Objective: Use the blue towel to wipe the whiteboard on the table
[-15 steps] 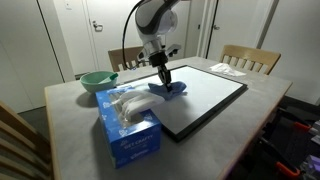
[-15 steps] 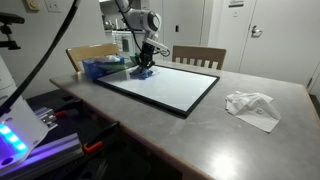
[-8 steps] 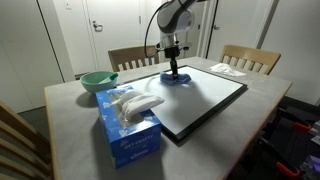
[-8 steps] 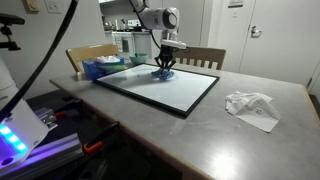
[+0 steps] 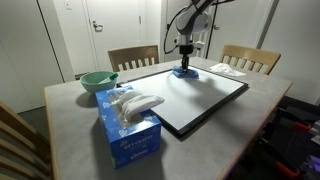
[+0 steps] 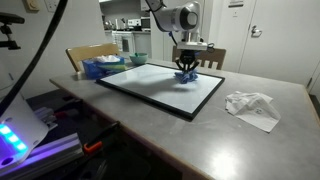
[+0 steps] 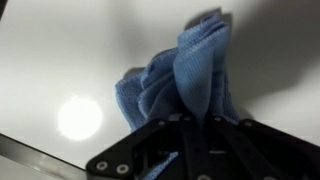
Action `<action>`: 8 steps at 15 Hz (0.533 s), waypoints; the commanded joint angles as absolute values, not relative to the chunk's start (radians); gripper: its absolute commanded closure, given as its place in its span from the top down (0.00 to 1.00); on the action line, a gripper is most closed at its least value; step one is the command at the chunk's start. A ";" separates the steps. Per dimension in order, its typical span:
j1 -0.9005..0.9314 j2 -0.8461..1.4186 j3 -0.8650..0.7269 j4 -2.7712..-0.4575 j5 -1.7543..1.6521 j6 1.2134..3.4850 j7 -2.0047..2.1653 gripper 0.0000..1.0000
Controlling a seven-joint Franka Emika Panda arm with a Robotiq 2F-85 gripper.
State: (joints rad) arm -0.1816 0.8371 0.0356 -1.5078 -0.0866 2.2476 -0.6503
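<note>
**Towel slid to the board's far edge**

Since a second ago, your small crumpled blue cloth towel (image 5: 184, 71) has travelled across the white rectangular black-framed whiteboard (image 5: 190, 100). It has gone from the side nearest the tissue box to the far edge, and the arm has swung over with it. The towel now lies bunched on the white surface just inside the frame, as both exterior views show (image 6: 187, 75).

Your black Robotiq gripper (image 5: 184, 62) points straight down on it. In the wrist view the fingers (image 7: 185, 128) stand close together with a raised fold of the towel (image 7: 180, 75) pinched between them, so you are holding the cloth. The board (image 7: 70, 60) around it looks bare, with one round glare spot from a lamp.

The whiteboard lies flat on the grey table (image 5: 70, 110). Off its near corner stands a blue cardboard tissue box (image 5: 128, 125) with white tissue puffing out of the top. It carries pale print, too small to read. Behind the box sits a green round bowl (image 5: 97, 80). A crumpled white paper (image 6: 252, 105) lies on the table well apart from the board. Two wooden chairs (image 5: 250, 58) stand at the far side. A small wall sign (image 6: 236, 3) cannot be read.
</note>
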 commanded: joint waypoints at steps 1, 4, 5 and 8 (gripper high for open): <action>-0.236 0.861 0.030 -1.566 -0.072 2.363 -0.643 0.02; -0.265 0.864 0.044 -1.563 -0.050 2.395 -0.660 0.02; -0.275 0.867 0.048 -1.559 -0.042 2.402 -0.663 0.02; -0.315 0.868 0.063 -1.555 0.000 2.422 -0.677 0.02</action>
